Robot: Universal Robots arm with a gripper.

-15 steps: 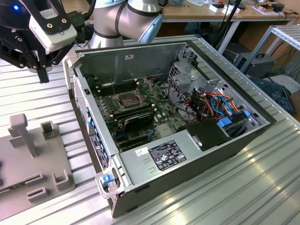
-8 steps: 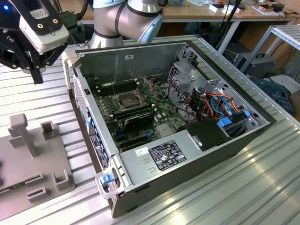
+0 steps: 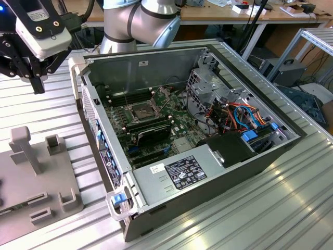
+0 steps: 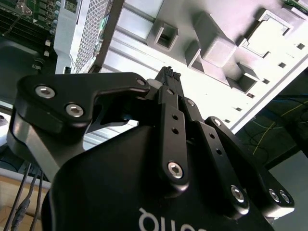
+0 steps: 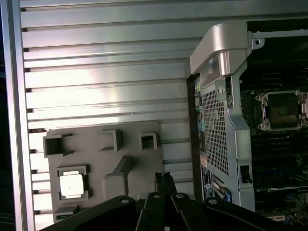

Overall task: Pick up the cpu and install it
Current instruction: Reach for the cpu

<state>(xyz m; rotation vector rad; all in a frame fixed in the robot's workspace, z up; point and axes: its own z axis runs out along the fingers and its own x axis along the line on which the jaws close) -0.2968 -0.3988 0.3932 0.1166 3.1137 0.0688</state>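
Gripper (image 4: 168,73) linkage, black, with its fingers pressed together and nothing pinched, seen in both wrist views. In the first wrist view the cpu (image 5: 72,186) sits in a recess of the grey fixture plate (image 5: 139,159), well apart from the fingertips. In the exterior view the gripper is at upper left and the fixture plate at lower left. An open computer case (image 3: 156,67) stands at centre on a ribbed aluminium table (image 3: 291,208), with a workbench (image 3: 218,14) behind.
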